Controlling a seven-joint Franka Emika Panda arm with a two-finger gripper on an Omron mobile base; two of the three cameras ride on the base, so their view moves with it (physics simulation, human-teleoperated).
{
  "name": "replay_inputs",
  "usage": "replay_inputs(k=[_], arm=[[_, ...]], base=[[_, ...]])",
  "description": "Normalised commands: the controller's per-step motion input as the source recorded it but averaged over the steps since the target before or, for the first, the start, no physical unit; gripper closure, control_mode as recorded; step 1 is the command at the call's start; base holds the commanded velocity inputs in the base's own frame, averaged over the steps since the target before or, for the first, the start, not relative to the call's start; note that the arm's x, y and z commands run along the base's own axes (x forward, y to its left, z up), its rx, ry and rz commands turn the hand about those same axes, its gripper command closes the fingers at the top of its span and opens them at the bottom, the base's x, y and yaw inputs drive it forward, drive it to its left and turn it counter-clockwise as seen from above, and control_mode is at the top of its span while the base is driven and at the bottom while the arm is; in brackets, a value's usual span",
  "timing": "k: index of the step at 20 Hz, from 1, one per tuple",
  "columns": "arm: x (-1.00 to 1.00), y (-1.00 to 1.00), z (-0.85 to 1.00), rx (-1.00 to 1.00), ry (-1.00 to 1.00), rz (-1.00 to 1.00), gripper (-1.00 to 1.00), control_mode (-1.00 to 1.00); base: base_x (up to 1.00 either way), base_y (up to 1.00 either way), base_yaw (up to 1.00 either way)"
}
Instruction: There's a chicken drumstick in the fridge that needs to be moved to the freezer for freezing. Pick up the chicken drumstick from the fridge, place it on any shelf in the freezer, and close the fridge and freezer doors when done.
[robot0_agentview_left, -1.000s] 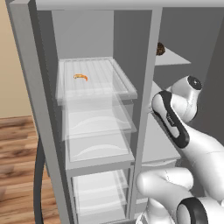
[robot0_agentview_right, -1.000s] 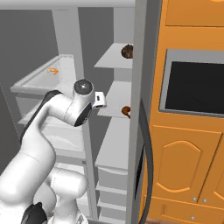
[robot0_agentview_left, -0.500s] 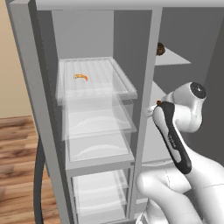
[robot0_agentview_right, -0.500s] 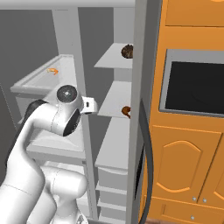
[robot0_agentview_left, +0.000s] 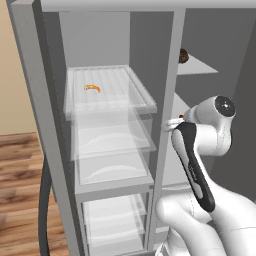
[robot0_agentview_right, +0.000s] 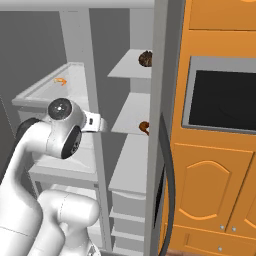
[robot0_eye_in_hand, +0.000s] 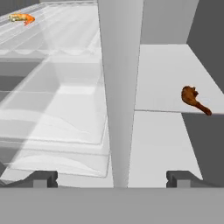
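Note:
The chicken drumstick (robot0_eye_in_hand: 192, 99) lies on a solid grey shelf of the freezer (robot0_agentview_right: 131, 113), near the shelf's front right edge; it also shows as a red-brown spot (robot0_agentview_right: 144, 127) in the right base view. My gripper (robot0_eye_in_hand: 111, 179) is open and empty, drawn back from the shelf and facing the grey divider (robot0_eye_in_hand: 119, 87) between the two compartments. The drumstick is ahead and to the right of it. The fridge's ribbed translucent shelf (robot0_agentview_left: 107, 90) is on the left. Both doors stand open: the fridge door (robot0_agentview_left: 35, 130) at left, the freezer door (robot0_agentview_right: 159, 125) at right.
A thin curled orange piece (robot0_agentview_left: 92, 88) lies on the fridge shelf. A round dark-brown lump (robot0_agentview_right: 146, 58) sits on the upper freezer shelf. Clear drawers (robot0_agentview_left: 112, 165) fill the fridge below. Orange cabinets and a built-in oven (robot0_agentview_right: 220, 105) stand right of the freezer door.
The hand has pulled back from the freezer shelf and swung left toward the divider. The drumstick stays where it lay on the shelf.

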Motion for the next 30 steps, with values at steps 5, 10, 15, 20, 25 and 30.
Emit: replay_inputs(k=[5,10,15,20,25,30], arm=[[-0.40,0.01,0.34,0.00,0.00,-0.01,-1.00,-1.00],[-0.57,0.08,0.22,0.00,0.00,0.00,-1.00,-1.00],[-0.26,0.12,0.01,-0.03,0.00,0.00,-1.00,1.00],[0.00,0.00,0.00,0.00,0.00,0.00,-1.00,1.00],[0.00,0.00,0.00,0.00,0.00,0.00,-1.00,1.00],[0.00,0.00,0.00,0.00,0.00,0.00,-1.00,1.00]], base=[[0.00,0.00,0.00],[0.00,0.00,0.00],[-0.02,0.00,0.00],[0.00,0.00,0.00],[-0.29,0.00,0.00],[-0.77,0.00,0.00]])
